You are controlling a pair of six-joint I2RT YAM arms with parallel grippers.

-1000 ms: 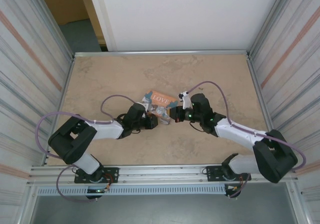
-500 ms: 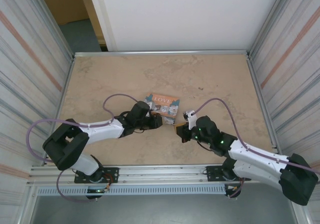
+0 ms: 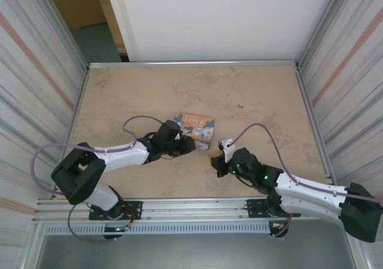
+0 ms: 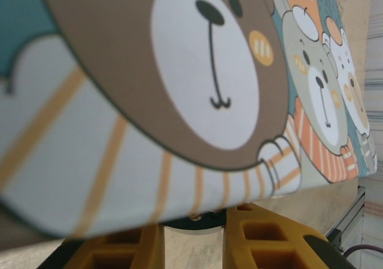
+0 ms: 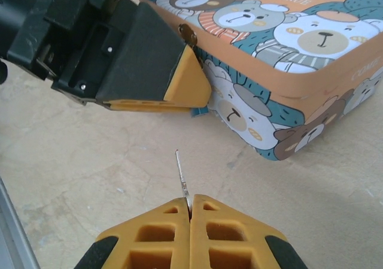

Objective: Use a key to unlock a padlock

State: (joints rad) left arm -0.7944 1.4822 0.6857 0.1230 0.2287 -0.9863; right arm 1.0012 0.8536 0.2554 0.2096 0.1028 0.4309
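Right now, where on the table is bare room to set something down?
The far half of the table, between the tin and the back rail, is bare; so is the strip right of the tin. Crowded: the tin's near edge, where the left arm and right arm reach in.

The light is even and soft, coming from above; shadows on the counter [image 3: 251, 89] are faint. The tin [image 4: 179, 71], very close, looks slightly blurred.

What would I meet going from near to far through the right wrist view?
The right gripper → the key pinched between its fingers → the left gripper. The tin box overlaps the left gripper's span, so I leave it unranked.
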